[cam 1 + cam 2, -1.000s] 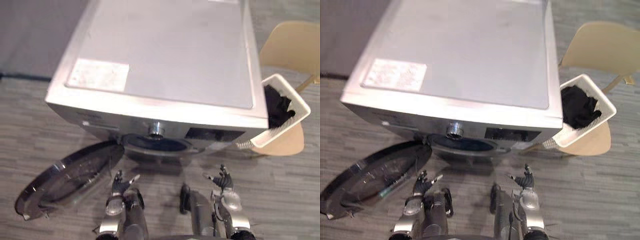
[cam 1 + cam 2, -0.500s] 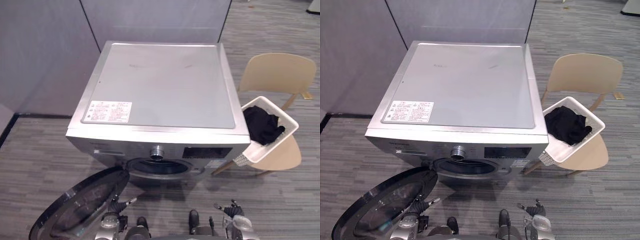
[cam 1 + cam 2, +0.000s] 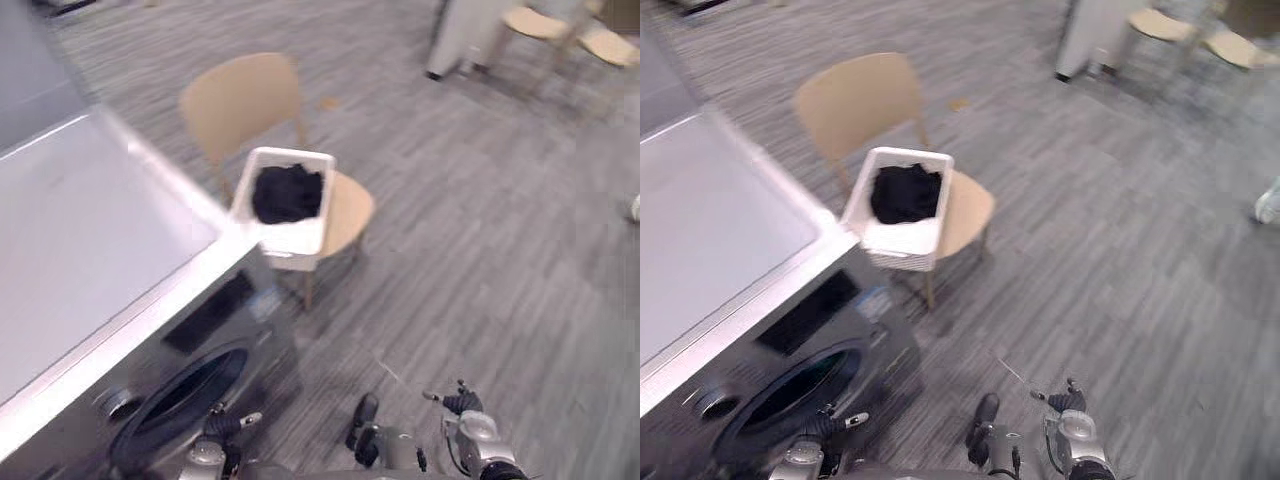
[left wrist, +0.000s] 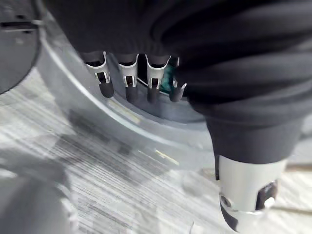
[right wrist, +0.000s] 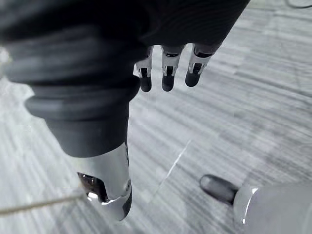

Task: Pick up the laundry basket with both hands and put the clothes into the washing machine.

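The grey striped floor (image 3: pixel 500 250) carries the washing machine (image 3: pixel 80 240), which stands just ahead of the left robot hand (image 3: pixel 225 425) with its round opening near that hand. A pale wooden chair (image 3: pixel 240 95) stands well ahead of the right robot hand (image 3: pixel 462 403), off to its left. The white laundry basket (image 3: pixel 296 238) with dark clothes (image 3: pixel 287 193) sits on its seat.

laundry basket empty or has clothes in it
Has clothes in it: a black heap of clothes lies inside the white laundry basket, which sits upright on the seat of the tan chair.
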Available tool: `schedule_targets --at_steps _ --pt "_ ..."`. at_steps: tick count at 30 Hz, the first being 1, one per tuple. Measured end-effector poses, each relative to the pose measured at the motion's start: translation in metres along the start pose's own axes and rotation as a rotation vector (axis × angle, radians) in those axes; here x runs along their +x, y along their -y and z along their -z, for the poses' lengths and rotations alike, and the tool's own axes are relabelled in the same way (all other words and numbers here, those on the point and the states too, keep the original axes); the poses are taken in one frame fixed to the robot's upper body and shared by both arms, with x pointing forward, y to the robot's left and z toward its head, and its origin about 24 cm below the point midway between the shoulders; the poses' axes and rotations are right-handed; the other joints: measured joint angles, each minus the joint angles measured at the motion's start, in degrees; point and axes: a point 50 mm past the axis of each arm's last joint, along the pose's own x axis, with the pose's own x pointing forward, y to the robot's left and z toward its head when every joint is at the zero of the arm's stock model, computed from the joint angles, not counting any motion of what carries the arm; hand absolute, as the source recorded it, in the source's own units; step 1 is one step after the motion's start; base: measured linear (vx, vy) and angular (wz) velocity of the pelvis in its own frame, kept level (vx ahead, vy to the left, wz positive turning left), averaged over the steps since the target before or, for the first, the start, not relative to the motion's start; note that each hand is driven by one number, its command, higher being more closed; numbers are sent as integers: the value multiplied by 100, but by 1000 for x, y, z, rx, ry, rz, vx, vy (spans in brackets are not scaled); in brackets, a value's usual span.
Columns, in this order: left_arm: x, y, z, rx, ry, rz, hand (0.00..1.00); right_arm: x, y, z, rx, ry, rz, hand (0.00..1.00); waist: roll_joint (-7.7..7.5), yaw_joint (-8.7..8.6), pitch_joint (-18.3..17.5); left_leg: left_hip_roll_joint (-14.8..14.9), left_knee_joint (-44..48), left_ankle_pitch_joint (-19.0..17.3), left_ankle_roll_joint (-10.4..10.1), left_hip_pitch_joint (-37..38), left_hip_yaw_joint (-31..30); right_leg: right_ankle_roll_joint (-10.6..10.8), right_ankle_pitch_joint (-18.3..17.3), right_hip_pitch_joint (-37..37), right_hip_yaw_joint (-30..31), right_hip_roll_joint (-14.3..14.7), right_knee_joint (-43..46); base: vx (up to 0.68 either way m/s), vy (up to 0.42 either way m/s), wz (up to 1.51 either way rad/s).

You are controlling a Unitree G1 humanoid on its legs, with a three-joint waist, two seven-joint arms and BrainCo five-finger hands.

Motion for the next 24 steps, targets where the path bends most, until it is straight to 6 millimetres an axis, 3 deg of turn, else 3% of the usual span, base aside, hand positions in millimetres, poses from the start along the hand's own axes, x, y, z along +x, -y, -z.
schedule_targets --at_steps 1,2,3,4,6,7,9,11,12,13,14,15,17,18,19,21,23,24 --pt "0 6 -5 -16 11 8 0 2 5 -2 -9 -1 11 0 211 84 76 -94 131 -170 -246 -175 -503 55 8 86 143 201 -14 376 -72 -158" --pt "0 9 -8 -5 31 20 0 3 6 -3 -15 -2 14 0 320 166 63 -560 156 -376 -367 -610 -1109 -100 94 212 360 242 -187 339 -27 -134" --pt "0 11 -13 -3 52 22 0 2 5 -2 -13 -5 14 0 246 210 120 -986 -43 -392 -338 -959 -1439 -20 195 322 548 242 -335 223 13 -109" --pt "-1 11 -14 -5 61 21 0 2 5 -2 -11 -8 12 0 246 220 125 -1192 -263 -392 -338 -1097 -1567 21 207 409 629 243 -432 233 23 -73" --pt "-1 12 -14 -8 60 22 0 1 1 -2 -9 -7 3 0 247 237 134 -1810 -1851 -292 -454 -1312 -1909 149 237 757 883 259 -781 244 70 -50" --pt "-1 12 -14 -8 60 23 0 1 -1 -2 -8 -6 0 0 246 253 135 -1922 -2357 -226 -519 -1299 -1948 180 242 839 925 263 -867 267 113 -45" --pt "-1 10 -14 -6 59 17 0 0 -7 -2 -3 -3 -14 0 84 492 150 -2234 -3435 792 -158 -1044 -1923 341 279 1156 1177 169 -1232 317 128 -39" --pt "0 7 -16 -3 66 10 0 1 -7 -11 0 27 -11 0 9 505 134 -2372 -3374 738 -13 -1106 -1896 477 243 1187 1193 56 -1354 380 167 8" --pt "0 6 -12 -18 51 5 0 1 -6 -12 -17 30 -11 0 -9 534 147 -2384 -2981 451 289 -1243 -1917 608 133 1197 1183 44 -1210 399 227 16" --pt "-1 5 -7 -28 34 1 0 1 -7 -12 -25 32 -15 0 -9 550 146 -2394 -2837 293 324 -1226 -1902 733 -32 1190 1165 12 -975 363 216 1" --pt "-2 5 2 -35 -3 22 0 0 -9 -10 -32 30 -19 0 -61 562 171 -2369 -2765 -8 312 -951 -1889 984 -414 974 1203 -131 44 452 264 8" --pt "-3 6 11 -4 -40 83 0 -1 -15 -11 -34 34 -36 0 -124 577 170 -2410 -2709 -163 340 -728 -1957 1462 -609 455 1237 -305 1633 403 197 20" --pt "-6 -2 24 57 -73 108 0 -4 -28 -8 -22 28 -73 0 -350 466 217 -2624 -2730 -263 429 -437 -2276 1791 -480 -289 1233 -663 3685 367 81 79" --pt "-6 -4 24 66 -71 108 0 -5 -30 -7 -24 24 -76 0 -374 446 239 -2656 -2744 -286 461 -322 -2378 1683 -533 -421 1224 -750 4088 501 -54 137" --pt "-6 -4 27 66 -88 101 0 -4 -28 -8 -29 27 -72 0 -387 483 275 -2714 -2848 -296 476 -57 -2688 1335 -712 -600 1127 -876 4370 419 -98 110" --pt "-8 -3 30 20 -100 51 0 -2 -26 -14 -30 44 -66 0 -351 493 320 -2704 -3022 -312 463 236 -2999 1057 -866 -703 1042 -942 3771 406 -169 117" --pt "-8 -1 27 -26 -90 3 0 0 -21 -25 -26 82 -55 0 -296 486 329 -2694 -3109 -393 368 379 -3457 975 -884 -836 1385 -849 2752 306 -244 120" --pt "-6 -1 15 -54 -48 -19 0 1 -18 -30 -21 101 -44 0 -258 469 310 -2686 -3064 -567 181 270 -3899 1038 -790 -1041 2089 -643 2048 259 -364 170"
